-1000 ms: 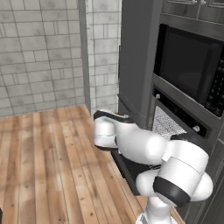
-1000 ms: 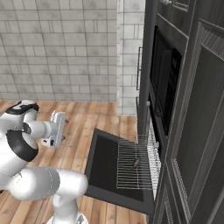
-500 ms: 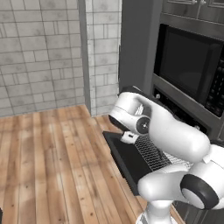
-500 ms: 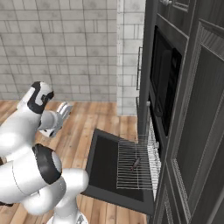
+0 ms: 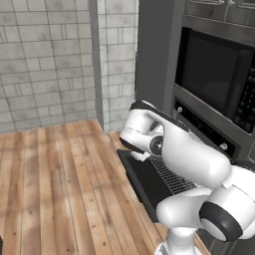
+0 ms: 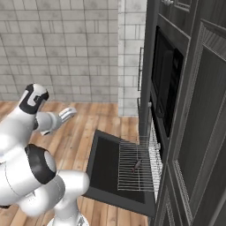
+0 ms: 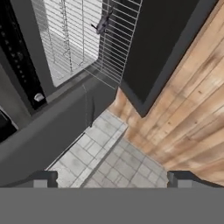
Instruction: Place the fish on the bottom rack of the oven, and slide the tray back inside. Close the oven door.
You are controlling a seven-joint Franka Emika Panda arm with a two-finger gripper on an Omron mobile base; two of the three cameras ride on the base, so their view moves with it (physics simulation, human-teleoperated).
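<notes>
A small dark fish (image 6: 137,164) lies on the bottom rack (image 6: 128,174), a silver wire tray pulled out over the lowered oven door (image 6: 103,161). The oven (image 5: 201,127) shows its knob strip above the rack (image 5: 172,177) and door (image 5: 147,187). My gripper (image 6: 67,114) hangs open and empty over the wooden floor, left of the door and well apart from the fish. In the hand view the fingertips (image 7: 43,178) stand wide apart, and the fish (image 7: 103,22) on the rack (image 7: 72,39) and the door (image 7: 162,39) lie far ahead.
A glossy black microwave (image 5: 214,74) sits above the oven in the dark cabinet column (image 6: 203,132). Grey tiled walls (image 5: 45,64) stand behind, with a tiled pillar (image 6: 130,53) beside the cabinet. Wooden floor (image 5: 55,184) spreads to the left of the door.
The arm has swung from low on the left up toward the oven side. The hand has turned to face the door and rack. Fish, rack and door have not moved.
</notes>
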